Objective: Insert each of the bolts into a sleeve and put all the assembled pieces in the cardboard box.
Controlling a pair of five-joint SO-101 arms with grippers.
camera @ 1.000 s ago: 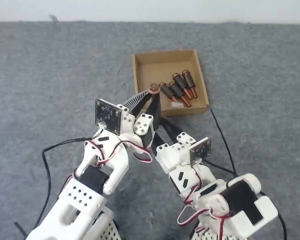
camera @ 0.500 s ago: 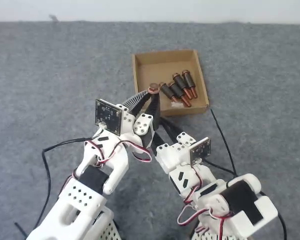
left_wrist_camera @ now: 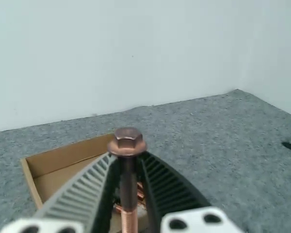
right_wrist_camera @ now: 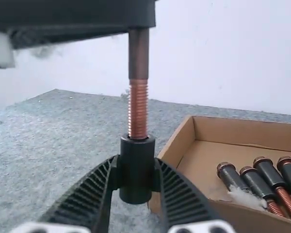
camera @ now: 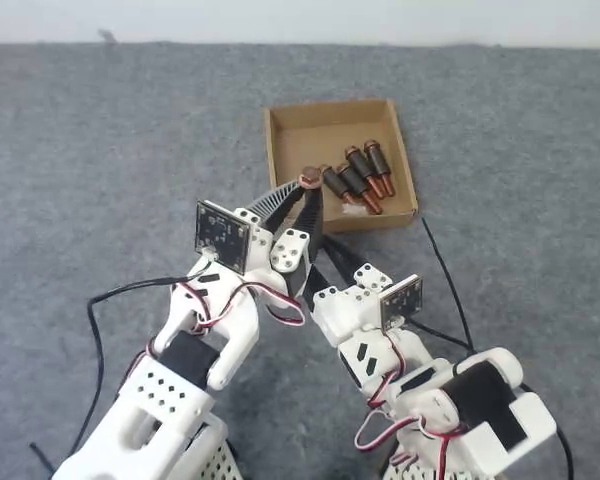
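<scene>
a: where does it stand?

b: the left gripper [left_wrist_camera: 128, 158] is clamped on the bolt [left_wrist_camera: 128, 145] just under its head, shank hanging down. the right gripper [right_wrist_camera: 136, 171] is closed around the sleeve [right_wrist_camera: 136, 167], upright beneath it. both are in the air just outside the near wall of the cardboard box [camera: 276, 135], and the threaded tip sits in the sleeve's mouth, with most of the shank not yet in.

a: so what could spoil it?

b: tilt, mainly. if either arm leans off the shared line, i'd expect the threads to bind on the sleeve's rim and jam, or lever the sleeve round in its grip.

a: and letting go?

b: if the left lets go too early, the bolt may tip out. a drop on the wrong side of that wall lands on the carpet [camera: 100, 150], not with the assembled pieces [camera: 358, 180] lying inside against the near wall.
</scene>
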